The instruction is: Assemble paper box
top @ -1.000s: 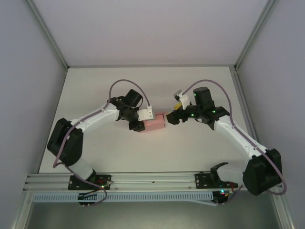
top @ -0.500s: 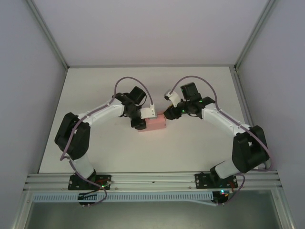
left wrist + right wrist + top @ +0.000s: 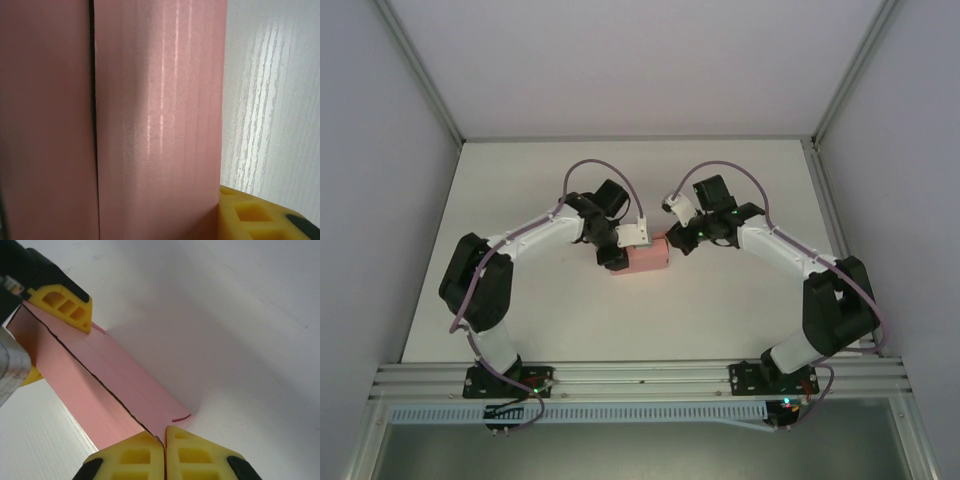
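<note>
The white table (image 3: pixel 550 180) fills the enclosure floor, and the pink paper box (image 3: pixel 648 257) sits near its centre, between the two arms. The left gripper (image 3: pixel 616 262) is part-closed on the box's left end, with a yellow finger (image 3: pixel 62 305) on either side. The right gripper (image 3: pixel 164 442) is closed tight, its tips together against the box's other end.

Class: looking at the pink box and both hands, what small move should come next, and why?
Probably nudge the shut right hand forward against the paper box's end. The left hand grips the far end, and a flap edge sticks out beside it.
</note>
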